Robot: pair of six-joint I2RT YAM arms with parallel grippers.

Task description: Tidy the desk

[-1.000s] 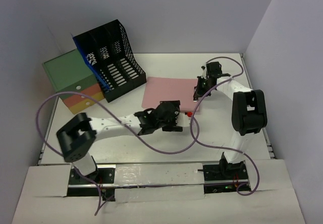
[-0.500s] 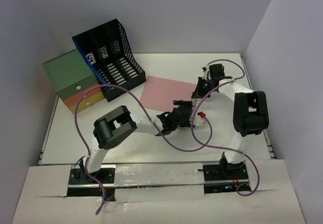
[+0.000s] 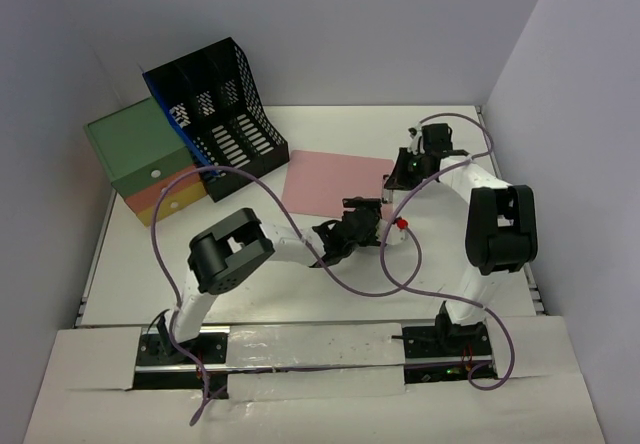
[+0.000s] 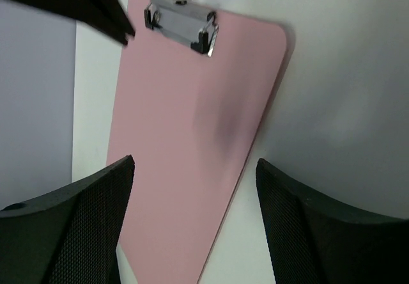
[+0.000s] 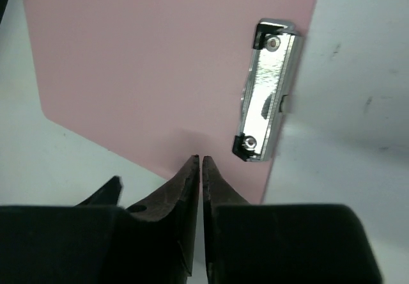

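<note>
The white desk [image 3: 130, 254] carries a pink clipboard [image 3: 335, 179] lying flat near its middle, its metal clip [image 3: 388, 186] at the right end. My left gripper [image 3: 368, 216] hovers open over the clipboard's near right corner. In the left wrist view its fingers [image 4: 77, 226] straddle the board's long edge [image 4: 192, 137], touching nothing. My right gripper [image 3: 397, 179] is at the clip end. In the right wrist view its tips [image 5: 200, 158] are shut to a hairline slit above the clipboard [image 5: 160, 54], beside the clip [image 5: 268, 89], with nothing between them.
A black mesh file rack [image 3: 215, 114] stands at the back left. Beside it sits a green, pink and yellow drawer box [image 3: 140, 159]. Purple cables [image 3: 385, 274] loop over the desk's near half. A small red piece [image 3: 400, 225] shows by the left gripper.
My left arm raised its elbow and carried its gripper right, to the clipboard's near corner. The clipboard turned slightly. The right gripper stayed by the clip.
</note>
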